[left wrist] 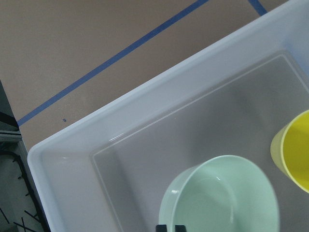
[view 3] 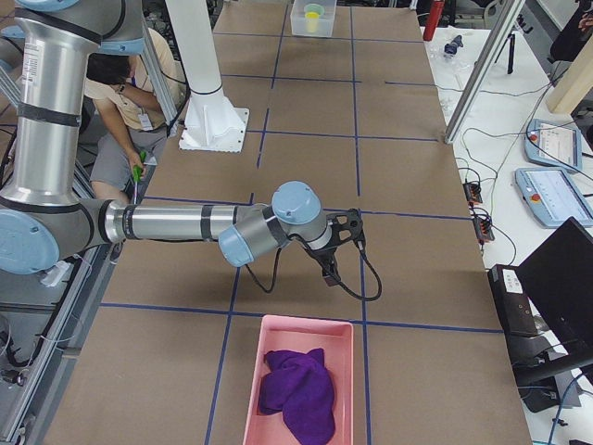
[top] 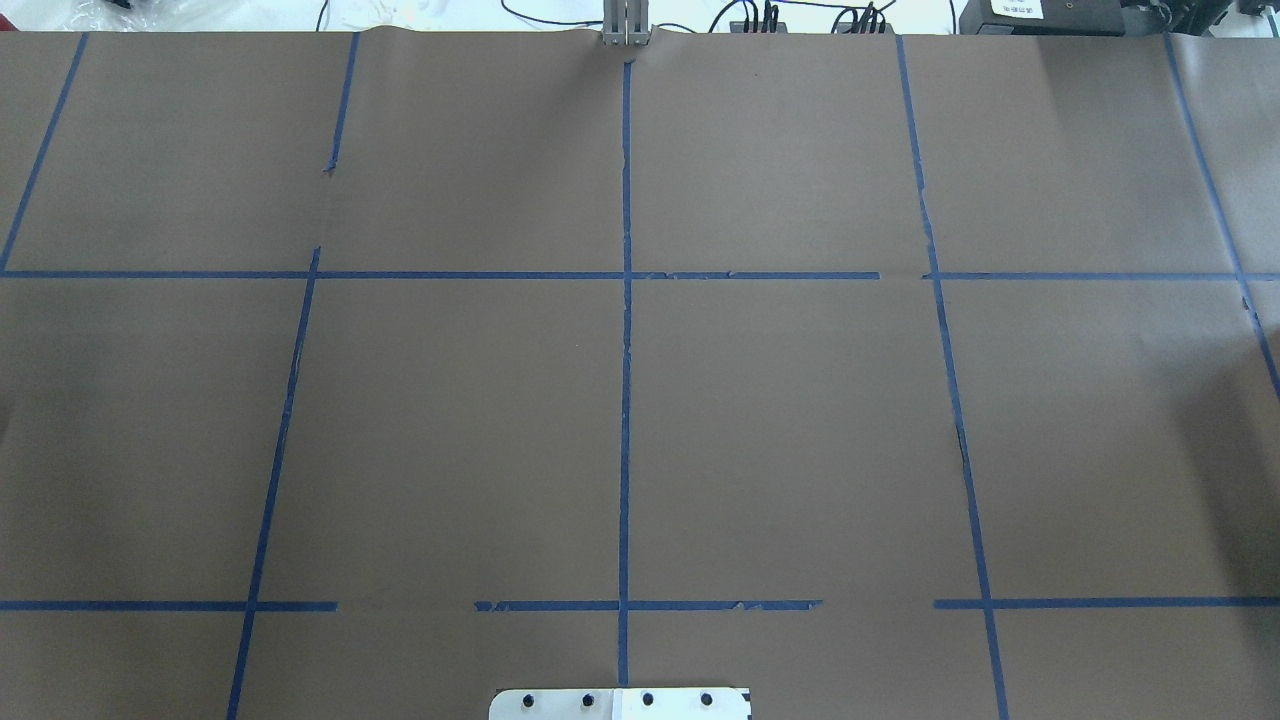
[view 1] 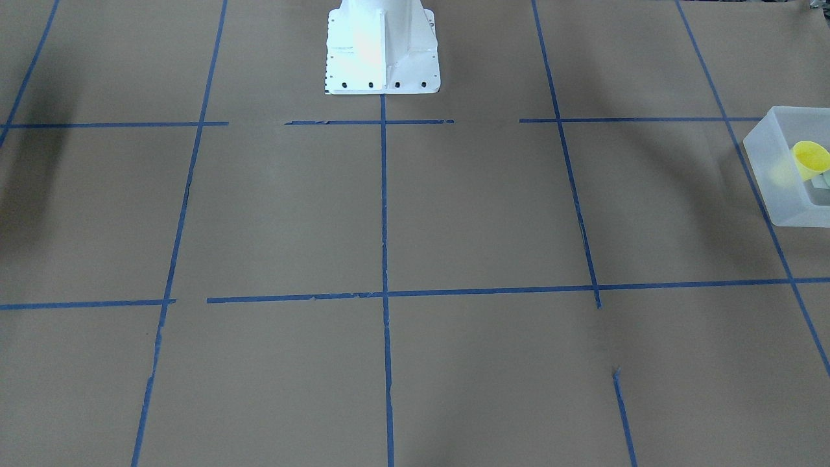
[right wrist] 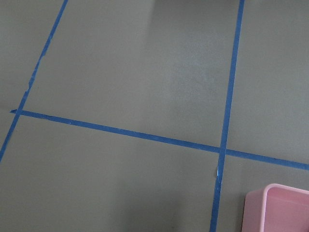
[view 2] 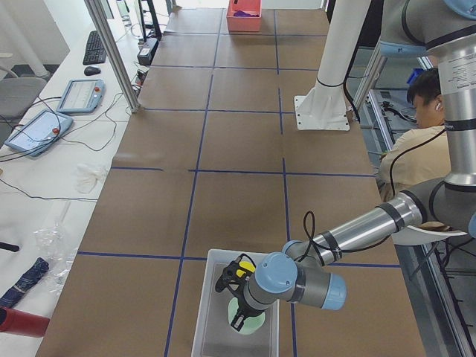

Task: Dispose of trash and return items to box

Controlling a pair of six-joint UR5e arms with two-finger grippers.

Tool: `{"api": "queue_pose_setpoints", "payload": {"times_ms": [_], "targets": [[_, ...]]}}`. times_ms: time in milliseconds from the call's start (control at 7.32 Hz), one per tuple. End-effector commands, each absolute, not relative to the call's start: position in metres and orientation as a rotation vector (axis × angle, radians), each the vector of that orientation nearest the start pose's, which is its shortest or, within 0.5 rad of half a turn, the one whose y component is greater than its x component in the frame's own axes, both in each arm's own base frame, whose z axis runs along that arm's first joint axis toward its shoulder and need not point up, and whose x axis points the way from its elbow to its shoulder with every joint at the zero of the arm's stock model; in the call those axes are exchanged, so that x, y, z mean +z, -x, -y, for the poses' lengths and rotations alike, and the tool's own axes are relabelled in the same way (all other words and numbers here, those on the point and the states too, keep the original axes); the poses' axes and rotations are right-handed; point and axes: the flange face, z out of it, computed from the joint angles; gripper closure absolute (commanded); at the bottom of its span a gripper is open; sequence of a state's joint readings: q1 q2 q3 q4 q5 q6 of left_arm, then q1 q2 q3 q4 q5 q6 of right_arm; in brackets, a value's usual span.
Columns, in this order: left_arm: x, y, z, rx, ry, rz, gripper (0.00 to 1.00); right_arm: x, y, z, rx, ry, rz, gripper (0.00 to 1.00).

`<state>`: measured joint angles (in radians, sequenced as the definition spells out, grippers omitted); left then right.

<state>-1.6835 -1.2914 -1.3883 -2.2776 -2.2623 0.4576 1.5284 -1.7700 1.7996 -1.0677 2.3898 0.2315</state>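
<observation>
The box (view 2: 216, 327) stands at the table's left end; it also shows in the front view (view 1: 775, 188) and the left wrist view (left wrist: 145, 145). The yellow cup (left wrist: 294, 154) and the mint-green bowl (left wrist: 227, 198) are inside it; the cup also shows in the front view (view 1: 810, 159). My left gripper (left wrist: 173, 227) hovers above the box. Its tips stand close together above the bowl's rim. My right gripper (view 3: 338, 246) hovers above bare table just beyond the pink tray. I cannot tell whether it is open or shut.
A pink tray (view 3: 278, 343) holding a purple cloth (view 3: 296, 389) stands at the table's right end; its corner shows in the right wrist view (right wrist: 280, 208). The white robot base (view 1: 382, 52) stands mid-table. A seated person (view 2: 416, 126) is behind the robot.
</observation>
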Motion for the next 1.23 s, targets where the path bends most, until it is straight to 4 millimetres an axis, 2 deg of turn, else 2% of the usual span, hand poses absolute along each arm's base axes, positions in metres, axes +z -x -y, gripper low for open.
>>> {"api": "queue_pose_setpoints", "payload": {"times_ms": [0, 137, 273, 546, 683, 820, 956, 1093], "targets": [[0.784, 0.106, 0.343, 0.37, -0.457, -0.628, 0.46, 0.574, -0.042, 0.431, -0.043, -0.39, 0.861, 0.0], [0.76, 0.106, 0.356, 0.346, -0.504, -0.623, 0.3, 0.572, -0.042, 0.432, -0.044, -0.393, 0.861, 0.0], [0.727, 0.101, 0.372, 0.301, -0.483, -0.639, 0.3, 0.571, -0.042, 0.434, -0.044, -0.395, 0.857, 0.0], [0.641, 0.099, 0.392, 0.151, -0.412, -0.673, 0.3, 0.57, -0.04, 0.434, -0.046, -0.392, 0.855, 0.0], [0.601, 0.096, 0.402, 0.077, -0.36, -0.697, 0.22, 0.571, -0.038, 0.434, -0.049, -0.387, 0.855, 0.0], [0.57, 0.094, 0.41, 0.111, -0.357, -0.694, 0.0, 0.572, -0.038, 0.433, -0.045, -0.381, 0.855, 0.0], [0.571, 0.091, 0.403, 0.123, -0.347, -0.715, 0.0, 0.573, -0.035, 0.434, -0.051, -0.369, 0.855, 0.0], [0.589, 0.08, 0.382, 0.1, -0.275, -0.86, 0.0, 0.574, -0.031, 0.433, -0.049, -0.349, 0.847, 0.0]]}}
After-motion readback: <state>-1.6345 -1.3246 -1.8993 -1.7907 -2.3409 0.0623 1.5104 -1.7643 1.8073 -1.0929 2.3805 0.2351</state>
